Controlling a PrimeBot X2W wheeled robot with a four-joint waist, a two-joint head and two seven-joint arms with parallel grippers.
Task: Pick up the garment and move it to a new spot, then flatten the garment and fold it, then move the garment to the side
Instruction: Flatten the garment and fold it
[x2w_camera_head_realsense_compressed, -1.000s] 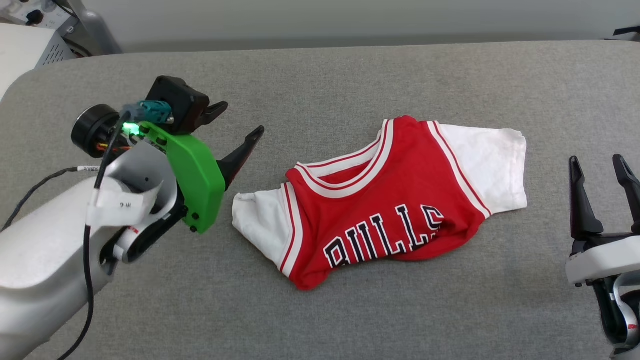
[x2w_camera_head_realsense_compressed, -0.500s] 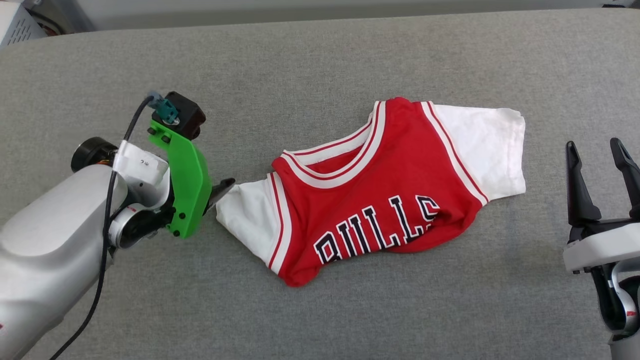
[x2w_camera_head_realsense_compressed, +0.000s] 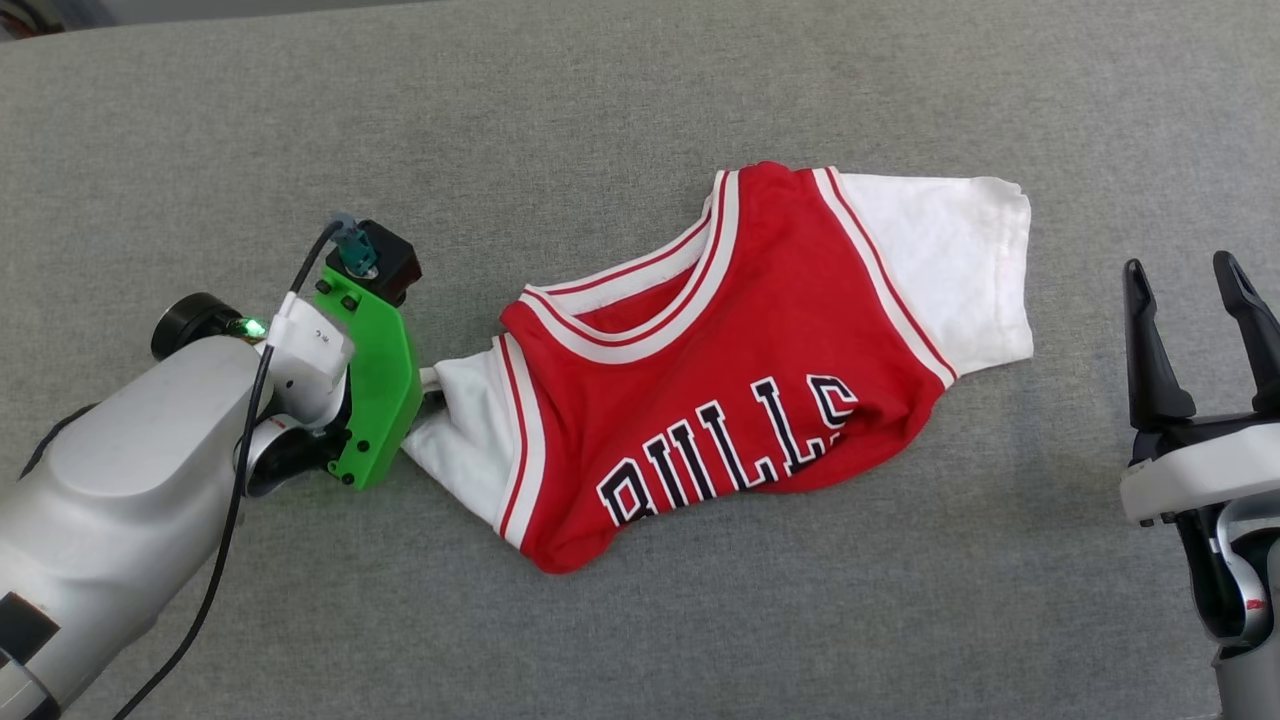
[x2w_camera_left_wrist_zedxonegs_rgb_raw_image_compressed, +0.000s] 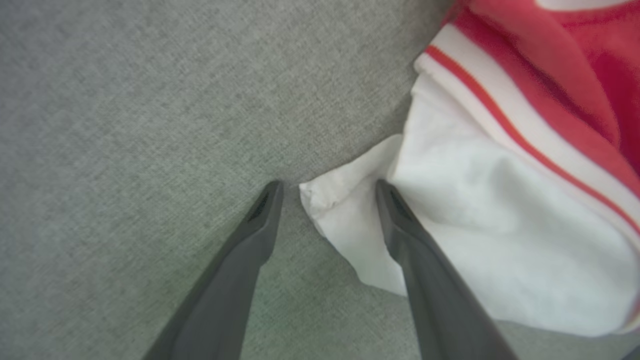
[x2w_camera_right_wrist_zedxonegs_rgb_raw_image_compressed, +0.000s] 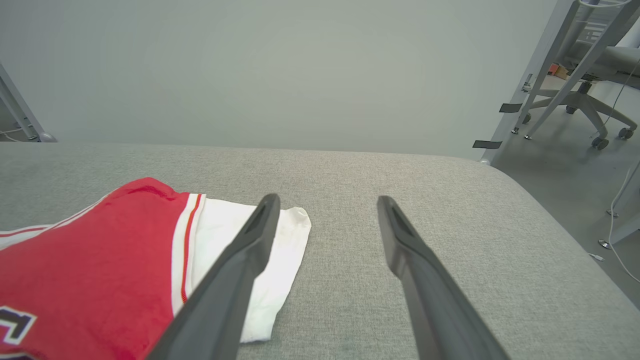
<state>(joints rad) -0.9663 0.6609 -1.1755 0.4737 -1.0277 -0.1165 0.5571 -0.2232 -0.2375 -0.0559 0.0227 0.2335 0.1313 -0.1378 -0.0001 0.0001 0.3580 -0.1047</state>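
Observation:
The garment (x2w_camera_head_realsense_compressed: 720, 380), a red jersey T-shirt with white sleeves and black "BULLS" lettering, lies crumpled on the grey table. My left gripper (x2w_camera_head_realsense_compressed: 430, 385) is low at the shirt's left sleeve, its fingertips mostly hidden behind the green wrist mount. In the left wrist view the left gripper (x2w_camera_left_wrist_zedxonegs_rgb_raw_image_compressed: 327, 186) is open, its two fingers either side of the white sleeve corner of the garment (x2w_camera_left_wrist_zedxonegs_rgb_raw_image_compressed: 500, 215). My right gripper (x2w_camera_head_realsense_compressed: 1180, 268) stands open to the right of the shirt, apart from it. The right gripper (x2w_camera_right_wrist_zedxonegs_rgb_raw_image_compressed: 327, 198) holds nothing, with the garment (x2w_camera_right_wrist_zedxonegs_rgb_raw_image_compressed: 100, 250) to its left.
The grey fabric-covered table (x2w_camera_head_realsense_compressed: 640, 90) stretches wide around the shirt. Its rounded right edge (x2w_camera_right_wrist_zedxonegs_rgb_raw_image_compressed: 540, 200) drops to a floor with an office chair (x2w_camera_right_wrist_zedxonegs_rgb_raw_image_compressed: 585, 95) and metal frame legs (x2w_camera_right_wrist_zedxonegs_rgb_raw_image_compressed: 530, 85). A plain wall stands behind the table.
The head camera has tilted down. My left gripper has come down and in to the shirt's left sleeve, so its fingers now straddle the sleeve corner. The right gripper has moved only a little.

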